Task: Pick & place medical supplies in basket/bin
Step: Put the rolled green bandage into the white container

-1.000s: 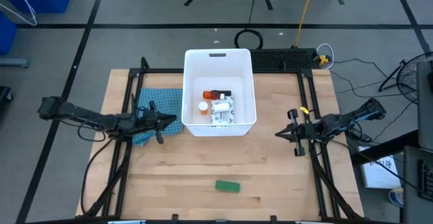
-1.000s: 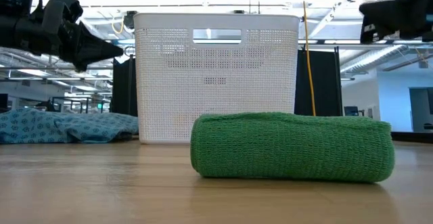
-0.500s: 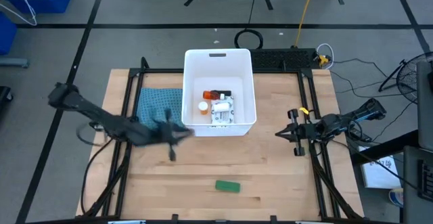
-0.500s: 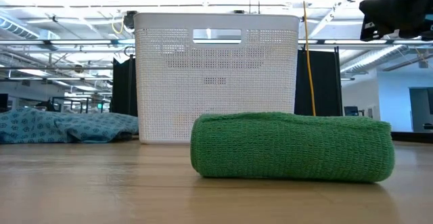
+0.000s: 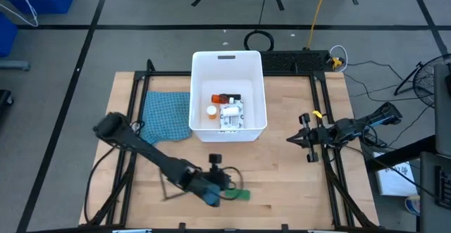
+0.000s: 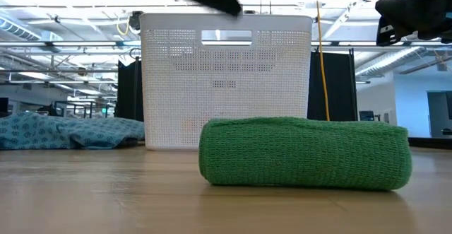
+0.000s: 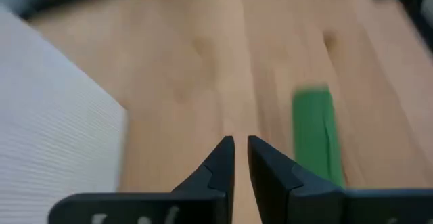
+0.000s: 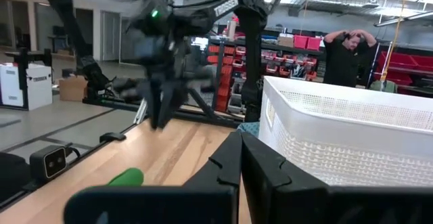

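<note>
Green block point(image 5: 239, 194) lies just beside the left hand point(image 5: 227, 184).

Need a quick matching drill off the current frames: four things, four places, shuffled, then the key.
Things:
1. green block
2. orange pill bottles
3. blue-green cloth
4. right gripper

Places:
A. inside the white tub
B. on the table, left of the tub
C. over the table's right edge
D. on the wood at the near edge, by the left gripper

Pairs: 1-D, 2-A, 3-B, 4-C
</note>
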`<state>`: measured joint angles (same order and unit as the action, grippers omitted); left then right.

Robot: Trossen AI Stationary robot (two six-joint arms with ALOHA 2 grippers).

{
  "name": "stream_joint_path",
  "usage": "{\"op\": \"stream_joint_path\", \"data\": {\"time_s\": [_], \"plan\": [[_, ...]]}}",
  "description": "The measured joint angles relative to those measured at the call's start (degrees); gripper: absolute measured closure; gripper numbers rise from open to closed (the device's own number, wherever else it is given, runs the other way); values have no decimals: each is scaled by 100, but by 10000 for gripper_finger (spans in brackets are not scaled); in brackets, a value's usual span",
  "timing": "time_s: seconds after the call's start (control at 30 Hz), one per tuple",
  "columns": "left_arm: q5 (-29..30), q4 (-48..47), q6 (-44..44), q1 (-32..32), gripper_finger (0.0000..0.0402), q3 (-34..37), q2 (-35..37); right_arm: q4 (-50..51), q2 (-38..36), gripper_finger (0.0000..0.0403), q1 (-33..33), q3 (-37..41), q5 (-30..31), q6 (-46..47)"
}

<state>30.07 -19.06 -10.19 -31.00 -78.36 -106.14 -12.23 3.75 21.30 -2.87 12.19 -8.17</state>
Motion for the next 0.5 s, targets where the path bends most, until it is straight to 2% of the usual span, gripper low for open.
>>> {"op": "stream_joint_path", "data": {"time_s": [0.13, 0.3, 0.4, 0.5], "plan": [[-876, -862, -233, 147, 306, -673, -625, 2, 0, 403, 0, 0, 0, 16], [-2253, -907, -207, 351, 183, -932, -926, 2, 0, 403, 2, 3, 4, 1], [-2581, -918, -253, 417, 109, -932, -952, 8, 0, 403, 2, 4, 7, 1], [-2399, -744, -260, 448, 54, -949, -1059, 44, 2, 403, 2, 4, 10, -2]]}}
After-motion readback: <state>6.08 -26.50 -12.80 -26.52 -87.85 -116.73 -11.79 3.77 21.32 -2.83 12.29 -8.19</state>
